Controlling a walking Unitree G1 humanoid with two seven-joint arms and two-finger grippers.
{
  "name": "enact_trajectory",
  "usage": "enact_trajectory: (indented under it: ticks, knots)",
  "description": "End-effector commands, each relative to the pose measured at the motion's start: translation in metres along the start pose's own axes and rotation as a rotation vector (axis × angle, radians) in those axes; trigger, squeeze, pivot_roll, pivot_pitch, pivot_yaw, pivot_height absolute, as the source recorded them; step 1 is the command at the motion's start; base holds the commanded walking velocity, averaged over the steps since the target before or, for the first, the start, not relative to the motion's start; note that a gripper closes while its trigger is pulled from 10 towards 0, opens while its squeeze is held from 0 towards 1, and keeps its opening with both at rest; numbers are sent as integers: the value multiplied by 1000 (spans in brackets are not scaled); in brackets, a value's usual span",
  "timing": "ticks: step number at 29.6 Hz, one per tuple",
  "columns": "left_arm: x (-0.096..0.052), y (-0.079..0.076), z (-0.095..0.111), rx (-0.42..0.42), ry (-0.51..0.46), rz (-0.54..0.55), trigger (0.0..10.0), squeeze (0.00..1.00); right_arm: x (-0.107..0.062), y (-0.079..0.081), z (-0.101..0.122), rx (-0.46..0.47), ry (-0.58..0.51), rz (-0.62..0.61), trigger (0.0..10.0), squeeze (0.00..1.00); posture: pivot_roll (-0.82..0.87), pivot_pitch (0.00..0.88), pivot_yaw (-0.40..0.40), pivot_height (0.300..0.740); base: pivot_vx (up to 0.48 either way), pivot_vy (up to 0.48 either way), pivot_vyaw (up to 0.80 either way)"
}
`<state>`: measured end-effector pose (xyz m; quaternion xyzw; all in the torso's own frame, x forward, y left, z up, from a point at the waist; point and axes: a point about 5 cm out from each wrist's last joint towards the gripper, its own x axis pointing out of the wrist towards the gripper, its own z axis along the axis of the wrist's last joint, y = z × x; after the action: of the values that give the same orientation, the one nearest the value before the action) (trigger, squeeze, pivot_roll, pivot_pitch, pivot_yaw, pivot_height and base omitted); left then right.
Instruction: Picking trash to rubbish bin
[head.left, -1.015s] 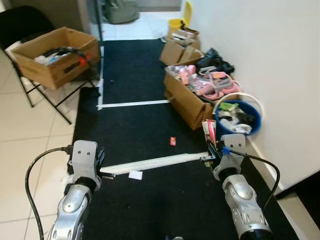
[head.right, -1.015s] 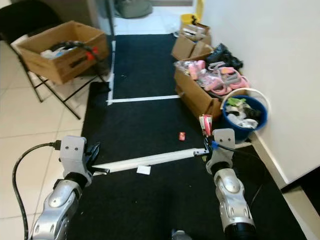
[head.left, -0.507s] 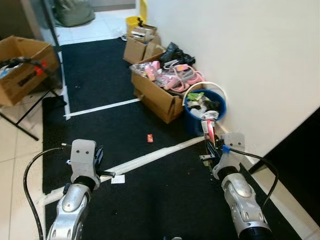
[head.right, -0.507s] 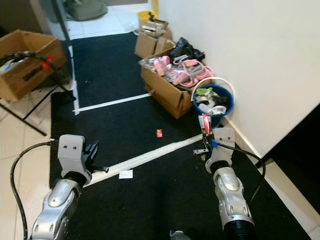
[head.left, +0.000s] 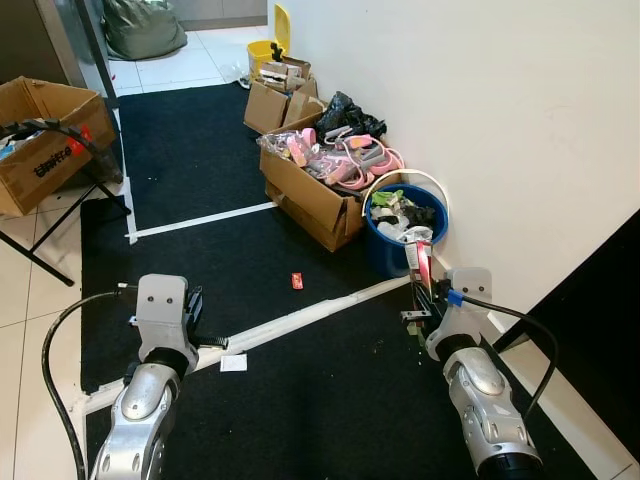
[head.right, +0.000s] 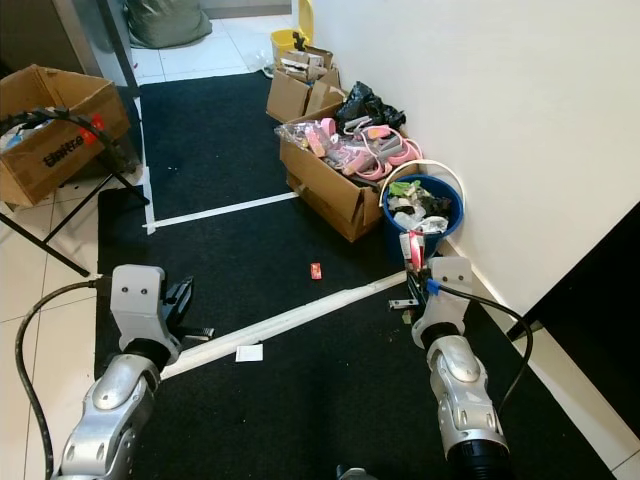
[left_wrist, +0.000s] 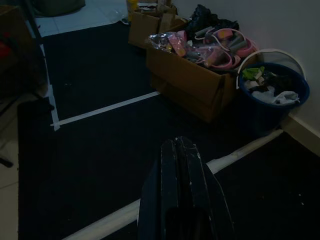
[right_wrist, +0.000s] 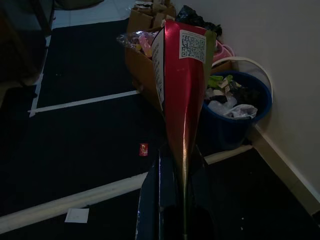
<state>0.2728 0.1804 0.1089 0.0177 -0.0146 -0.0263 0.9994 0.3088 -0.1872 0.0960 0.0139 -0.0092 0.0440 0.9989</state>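
Right gripper (right_wrist: 182, 165), fingers pinched on a red wrapper (right_wrist: 182, 85), held upright near the blue bin (head.left: 405, 235), likely for dropping in. Left gripper (left_wrist: 182, 150) fingers pressed together, empty, idle above the black mat (head.left: 220, 170).

A black carpet (head.left: 250, 180) crossed by white tape lines (head.left: 200, 220) runs beside a plain white wall (head.left: 480, 110); pale floor tiles (head.left: 25, 300) adjoin.
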Motion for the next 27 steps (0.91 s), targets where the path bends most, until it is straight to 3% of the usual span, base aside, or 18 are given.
enact_trajectory:
  ticks: [1,8,27]
  knots:
    - [-1,-1,-5,3,27,-6,10000,0,-1,-1,-5,-5,31,1,10000,0,34,124,-14,740,0,0,0]
    - [-2,-2,-3,-4,8,-12,10000,0,-1,0,-6,-3,34,2,10000,0,34,127,-14,740,34,0,0]
    - [1,-3,-2,11,5,5,10000,0,-3,0,-7,9,44,2,10000,0,29,130,-18,740,329,0,0]
